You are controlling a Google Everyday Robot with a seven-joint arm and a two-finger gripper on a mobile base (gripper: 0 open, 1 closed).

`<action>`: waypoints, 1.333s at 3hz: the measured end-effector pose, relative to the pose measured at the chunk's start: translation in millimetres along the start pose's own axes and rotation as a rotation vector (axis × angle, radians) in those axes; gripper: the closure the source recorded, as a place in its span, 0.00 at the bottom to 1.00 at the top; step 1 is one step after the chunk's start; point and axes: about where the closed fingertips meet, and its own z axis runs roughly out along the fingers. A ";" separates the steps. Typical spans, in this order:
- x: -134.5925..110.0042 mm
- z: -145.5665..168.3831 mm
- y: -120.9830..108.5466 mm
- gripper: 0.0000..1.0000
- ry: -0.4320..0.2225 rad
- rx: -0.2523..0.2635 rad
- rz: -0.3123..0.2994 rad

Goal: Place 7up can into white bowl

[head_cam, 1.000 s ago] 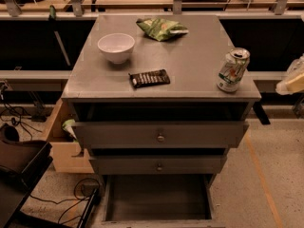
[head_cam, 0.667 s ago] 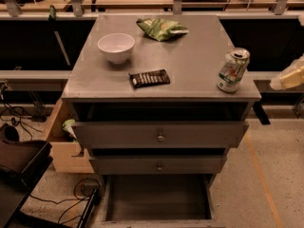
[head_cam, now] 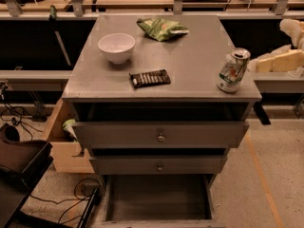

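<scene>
The 7up can [head_cam: 232, 71], white and green with a silver top, stands upright near the front right corner of the grey cabinet top [head_cam: 199, 56]. The white bowl [head_cam: 116, 47] sits empty at the back left of the same top, well apart from the can. My gripper [head_cam: 260, 63], cream coloured, reaches in from the right edge of the view. It is just right of the can at about the can's height and does not touch it.
A green snack bag [head_cam: 162, 28] lies at the back centre. A dark candy bar wrapper [head_cam: 150, 78] lies at the front centre. The cabinet's drawers [head_cam: 160, 136] stand partly pulled out, and the bottom one [head_cam: 156, 198] is wide open. A wooden box [head_cam: 64, 148] and cables are on the floor at left.
My gripper has moved left and a little down, closer to the can's right side. The can, bowl, bag and wrapper have not moved.
</scene>
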 end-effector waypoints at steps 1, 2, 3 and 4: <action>15.3 17.4 -12.6 0.00 -0.122 -0.007 0.042; 34.9 32.0 -17.0 0.00 -0.218 -0.023 0.066; 46.7 41.2 -16.9 0.00 -0.247 -0.039 0.083; 54.4 53.6 -14.8 0.00 -0.251 -0.067 0.100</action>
